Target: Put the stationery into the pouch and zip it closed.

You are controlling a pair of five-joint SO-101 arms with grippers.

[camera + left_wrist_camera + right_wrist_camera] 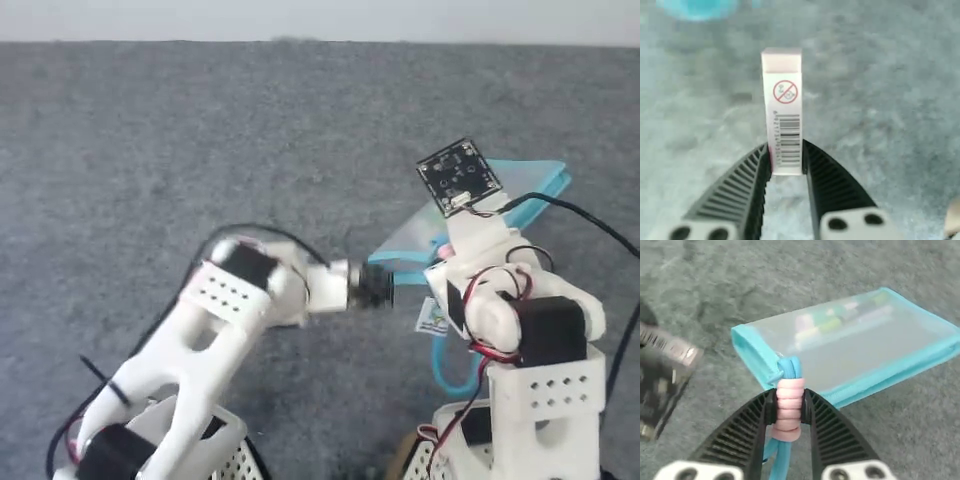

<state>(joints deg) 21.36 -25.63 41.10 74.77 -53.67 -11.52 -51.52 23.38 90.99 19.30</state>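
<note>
**Surface and room.** Grey, felt-like table covering (200, 150); a pale strip of wall (300, 20) runs along its far edge.

**Left arm** (220, 310). Rises from the near left corner and stretches across toward the middle of the table, its tip just beside the pouch's near end. The left gripper (786, 157) is clamped on the lower end of an eraser (782, 100) in a white printed sleeve. The eraser sticks straight out past the fingertips, above the covering.

**Right arm** (520, 330). Stands at the near right, folded over the pouch. The right gripper (789, 402) is pinched on a pink ribbed pull (789, 415) threaded on a teal cord (782, 457) at the pouch's corner.

**Pouch** (865, 355). Translucent, teal-edged, its corner held up off the covering by the right gripper. Whether the zip is open cannot be told.

**Contents.** Green, pink and white stationery (825, 325) shows blurred through the pouch wall.
</note>
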